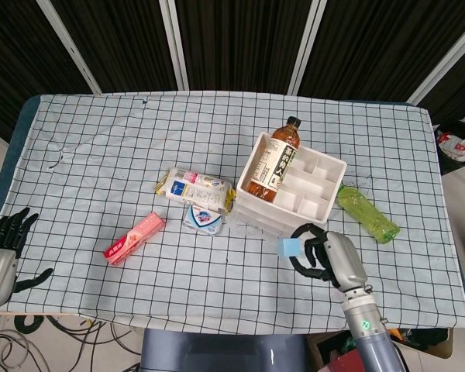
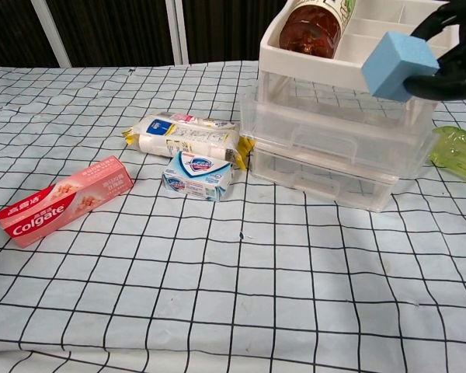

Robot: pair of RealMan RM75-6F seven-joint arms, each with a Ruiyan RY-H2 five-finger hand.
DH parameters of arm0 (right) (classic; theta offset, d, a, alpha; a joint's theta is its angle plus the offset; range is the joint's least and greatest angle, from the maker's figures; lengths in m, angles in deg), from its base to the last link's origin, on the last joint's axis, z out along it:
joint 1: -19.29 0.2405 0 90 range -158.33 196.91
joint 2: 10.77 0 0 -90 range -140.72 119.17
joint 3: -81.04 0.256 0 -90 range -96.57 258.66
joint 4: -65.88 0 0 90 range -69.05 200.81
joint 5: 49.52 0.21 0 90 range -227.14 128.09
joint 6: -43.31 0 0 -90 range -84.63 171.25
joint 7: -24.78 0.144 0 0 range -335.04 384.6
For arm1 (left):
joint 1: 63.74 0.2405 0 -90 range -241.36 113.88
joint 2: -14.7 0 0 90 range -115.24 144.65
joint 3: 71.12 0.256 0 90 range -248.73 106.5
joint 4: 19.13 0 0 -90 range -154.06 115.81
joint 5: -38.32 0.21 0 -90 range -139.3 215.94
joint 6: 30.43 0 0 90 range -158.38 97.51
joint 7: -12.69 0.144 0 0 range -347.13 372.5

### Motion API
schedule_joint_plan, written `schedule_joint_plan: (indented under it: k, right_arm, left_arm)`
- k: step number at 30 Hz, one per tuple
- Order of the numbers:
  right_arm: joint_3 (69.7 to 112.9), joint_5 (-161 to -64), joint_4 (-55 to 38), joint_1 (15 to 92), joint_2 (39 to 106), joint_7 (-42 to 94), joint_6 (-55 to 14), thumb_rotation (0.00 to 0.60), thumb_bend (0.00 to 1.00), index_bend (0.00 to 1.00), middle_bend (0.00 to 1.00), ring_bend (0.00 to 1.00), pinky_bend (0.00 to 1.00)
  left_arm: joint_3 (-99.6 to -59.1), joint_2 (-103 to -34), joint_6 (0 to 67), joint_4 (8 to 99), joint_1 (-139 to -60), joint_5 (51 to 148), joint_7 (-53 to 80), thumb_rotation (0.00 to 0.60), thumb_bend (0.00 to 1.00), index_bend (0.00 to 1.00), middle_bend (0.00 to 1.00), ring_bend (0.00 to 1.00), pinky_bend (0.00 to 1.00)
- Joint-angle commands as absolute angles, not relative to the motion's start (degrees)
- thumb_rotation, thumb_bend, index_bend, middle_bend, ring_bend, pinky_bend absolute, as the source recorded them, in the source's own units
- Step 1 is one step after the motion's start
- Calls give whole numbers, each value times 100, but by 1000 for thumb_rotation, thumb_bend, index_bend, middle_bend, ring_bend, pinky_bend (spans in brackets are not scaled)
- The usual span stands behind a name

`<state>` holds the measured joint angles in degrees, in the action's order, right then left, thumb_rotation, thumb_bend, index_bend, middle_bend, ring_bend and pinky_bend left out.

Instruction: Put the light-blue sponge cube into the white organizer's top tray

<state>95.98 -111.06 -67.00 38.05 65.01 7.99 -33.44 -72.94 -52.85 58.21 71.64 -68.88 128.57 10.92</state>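
**Sponge cube held in front of the organizer**

The white organizer stands right of centre on the bench, which is covered by a black-gridded white cloth. Its top tray is split into compartments; a brown tea bottle lies tilted in the long left compartment, its cap poking out past the far rim. The smaller compartments to its right show only white floor. Below the tray sit two clear drawers; what they hold cannot be made out.

The light-blue sponge cube is a plain, sharp-edged block of even pale blue. The right hand holds it off the bench, dark fingers pinching its right side, just in front of the organizer's near edge. In the chest view the cube shows at the level of the tray's front rim, outside the tray.

The left hand hovers above the near-left edge of the bench, fingers spread and holding nothing.

A green bottle lies just right of the organizer. To its left lie a wrapped packet, a soap box and a pink toothpaste box.
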Motion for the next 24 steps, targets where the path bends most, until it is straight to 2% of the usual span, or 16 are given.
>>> schedule_joint_plan:
  k: [1, 9, 19, 24]
  right_arm:
    - [9842, -10758, -6482, 4042, 6846, 474, -3624, 600, 334, 679, 828, 868, 805]
    - [10037, -10387, -6271, 4231, 7091, 172, -3901, 600, 333, 673, 828, 868, 806]
    - [9951, -10266, -6162, 4244, 7163, 189, -3996, 600, 332, 437, 828, 868, 805]
    - [9891, -10281, -6134, 4239, 7203, 254, -4002, 600, 328, 381, 828, 868, 805]
  left_arm:
    - [-7294, -5278, 5833, 7164, -6883, 12861, 1079, 600, 58, 0, 0, 0, 0]
    - [-7284, -5274, 5829, 7165, -6886, 12878, 1069, 600, 58, 0, 0, 0, 0]
    - [-7286, -5273, 5825, 7174, -6881, 12859, 1065, 600, 58, 0, 0, 0, 0]
    - [-7286, -5272, 5822, 7177, -6879, 12851, 1062, 600, 58, 0, 0, 0, 0]
